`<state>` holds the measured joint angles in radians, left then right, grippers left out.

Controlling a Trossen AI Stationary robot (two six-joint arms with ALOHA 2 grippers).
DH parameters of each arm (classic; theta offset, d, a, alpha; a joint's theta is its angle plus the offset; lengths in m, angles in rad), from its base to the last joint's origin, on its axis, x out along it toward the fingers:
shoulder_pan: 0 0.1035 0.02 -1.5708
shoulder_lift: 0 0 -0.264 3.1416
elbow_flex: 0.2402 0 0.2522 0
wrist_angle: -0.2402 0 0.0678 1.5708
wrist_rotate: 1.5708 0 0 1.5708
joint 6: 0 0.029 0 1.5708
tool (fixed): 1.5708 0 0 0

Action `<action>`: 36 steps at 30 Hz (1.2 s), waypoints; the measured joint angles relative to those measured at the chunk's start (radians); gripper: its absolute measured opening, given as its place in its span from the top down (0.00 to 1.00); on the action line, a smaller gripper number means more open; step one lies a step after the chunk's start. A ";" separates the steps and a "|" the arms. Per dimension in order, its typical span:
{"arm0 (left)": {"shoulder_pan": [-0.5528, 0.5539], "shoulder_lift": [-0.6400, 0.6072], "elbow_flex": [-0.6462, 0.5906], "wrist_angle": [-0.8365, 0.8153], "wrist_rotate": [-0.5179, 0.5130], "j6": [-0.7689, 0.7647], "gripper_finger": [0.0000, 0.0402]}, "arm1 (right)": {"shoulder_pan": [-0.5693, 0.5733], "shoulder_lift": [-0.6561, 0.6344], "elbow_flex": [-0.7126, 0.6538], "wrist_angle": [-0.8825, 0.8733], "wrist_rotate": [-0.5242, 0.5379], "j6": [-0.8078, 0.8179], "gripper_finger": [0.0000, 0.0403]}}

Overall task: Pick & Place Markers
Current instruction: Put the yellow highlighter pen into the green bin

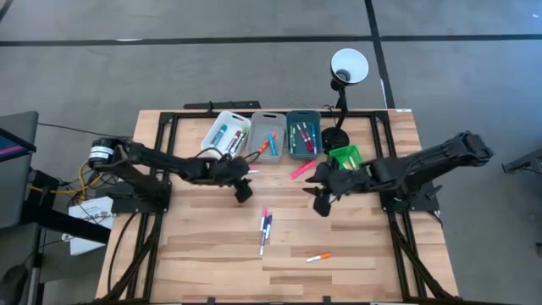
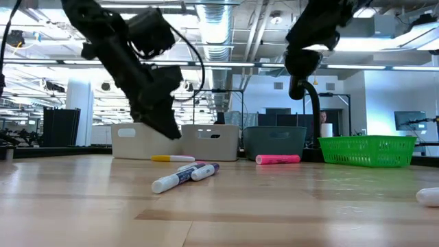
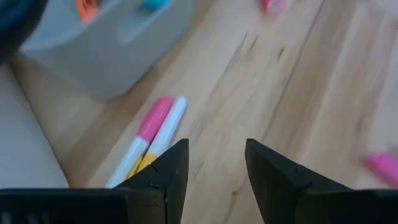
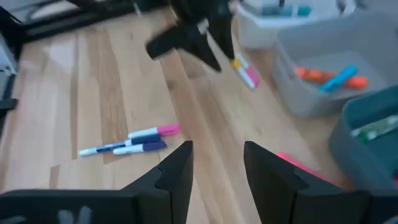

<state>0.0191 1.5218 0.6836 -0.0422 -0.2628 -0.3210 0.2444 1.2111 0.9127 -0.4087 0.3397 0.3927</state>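
Note:
Both grippers hang open above the table and hold nothing. My left gripper (image 1: 242,188) (image 3: 215,160) hovers near the grey bin (image 1: 268,135), beside a pink and white marker and a yellow and white one that lie flat on the wood. My right gripper (image 1: 321,202) (image 4: 216,163) hovers near the green basket (image 1: 345,157). A pink marker (image 1: 301,170) (image 2: 278,159) lies between the two grippers. A small group of markers (image 1: 265,229) (image 4: 130,142) lies at mid-table, and an orange and white one (image 1: 318,257) lies nearer the near edge. More markers sit in the bins.
A white bin (image 1: 224,131), the grey bin and a teal bin (image 1: 303,133) stand in a row at the far edge, with the green basket to their right. A desk lamp (image 1: 347,68) stands behind them. Bare wood lies toward the near edge.

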 joint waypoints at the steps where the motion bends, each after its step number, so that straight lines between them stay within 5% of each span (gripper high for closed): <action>1: 0.015 0.010 -0.005 0.001 0.014 0.015 0.62 | 0.000 -0.022 0.000 -0.003 0.000 -0.022 0.67; 9: 0.063 0.092 -0.019 -0.003 -0.059 0.140 0.63 | -0.005 -0.146 -0.012 0.076 -0.025 -0.192 0.68; 14: 0.062 0.064 -0.018 0.007 -0.099 0.166 0.63 | -0.033 -0.136 -0.174 0.357 -0.281 -0.235 0.68; 19: 0.064 0.057 -0.018 0.006 -0.099 0.208 0.63 | -0.062 -0.106 -0.324 0.635 -0.315 -0.209 0.68; 32: 0.096 0.078 -0.075 0.086 -0.042 0.214 0.63 | -0.074 -0.094 -0.337 0.649 -0.319 -0.199 0.68; 36: 0.095 0.078 -0.075 0.092 0.051 0.202 0.64 | -0.066 -0.094 -0.337 0.649 -0.324 -0.200 0.68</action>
<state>0.1142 1.5993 0.6083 0.0503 -0.2117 -0.1189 0.1787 1.1172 0.5755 0.2405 0.0159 0.1928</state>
